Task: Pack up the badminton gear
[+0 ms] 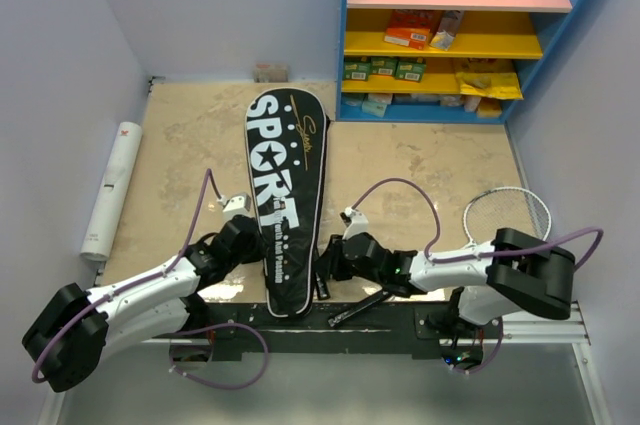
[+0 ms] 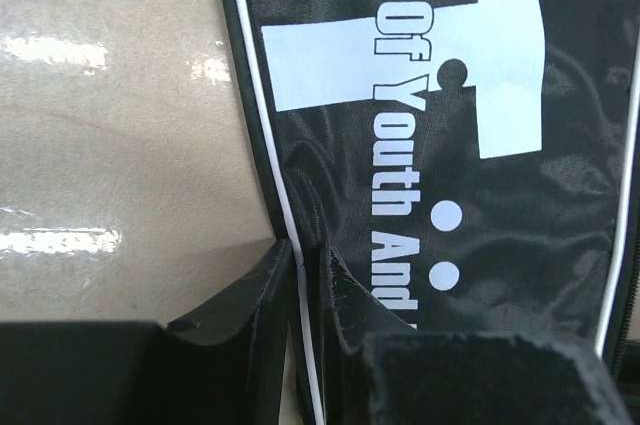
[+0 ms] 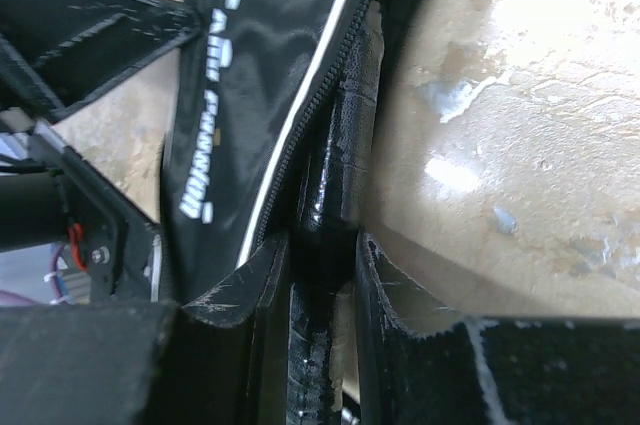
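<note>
The black bag lettered SPORT lies lengthwise mid-table. My left gripper is shut on its left, white-piped edge near the narrow end, gripper. My right gripper is shut on a black racket handle beside the bag's zipper edge, gripper; that racket's head is hidden. A second silver-framed racket lies at the right, its shaft under my right arm and its black handle near the front edge. The long white tube lies along the left wall. No shuttlecocks show.
A blue shelf unit with boxes and two rolls on top stands at the back right. A small box sits against the back wall. The black mounting rail runs along the front edge. Walls close in left and right.
</note>
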Controlling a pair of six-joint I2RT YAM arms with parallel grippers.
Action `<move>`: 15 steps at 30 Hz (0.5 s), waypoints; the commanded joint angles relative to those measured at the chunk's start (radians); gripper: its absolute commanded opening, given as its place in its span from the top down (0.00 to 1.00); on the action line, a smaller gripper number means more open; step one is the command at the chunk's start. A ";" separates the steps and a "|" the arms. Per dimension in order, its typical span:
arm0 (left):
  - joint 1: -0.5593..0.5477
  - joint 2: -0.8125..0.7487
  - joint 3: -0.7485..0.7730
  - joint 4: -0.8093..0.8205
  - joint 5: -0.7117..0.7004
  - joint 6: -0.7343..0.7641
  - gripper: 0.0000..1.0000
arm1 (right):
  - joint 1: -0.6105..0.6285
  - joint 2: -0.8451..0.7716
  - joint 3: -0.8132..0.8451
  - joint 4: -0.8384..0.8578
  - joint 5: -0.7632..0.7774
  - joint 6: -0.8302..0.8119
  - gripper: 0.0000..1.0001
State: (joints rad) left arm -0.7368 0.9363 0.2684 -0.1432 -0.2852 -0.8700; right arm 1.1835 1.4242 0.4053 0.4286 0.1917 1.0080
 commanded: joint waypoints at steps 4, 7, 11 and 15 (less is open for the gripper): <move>-0.001 0.002 -0.017 0.037 0.041 0.014 0.81 | 0.008 -0.142 0.056 -0.063 -0.021 -0.046 1.00; -0.001 0.002 -0.012 0.039 0.049 0.017 0.82 | 0.008 -0.125 0.059 -0.042 -0.029 -0.042 1.00; -0.001 -0.001 -0.015 0.059 0.070 0.020 0.82 | 0.010 -0.079 0.044 0.050 -0.055 -0.011 1.00; -0.001 0.004 -0.024 0.083 0.098 0.022 0.83 | 0.014 -0.035 0.053 0.110 -0.070 0.003 1.00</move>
State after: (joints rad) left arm -0.7368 0.9367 0.2634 -0.1192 -0.2371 -0.8680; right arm 1.1843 1.3674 0.4133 0.3801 0.1692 1.0027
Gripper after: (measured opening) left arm 0.177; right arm 0.274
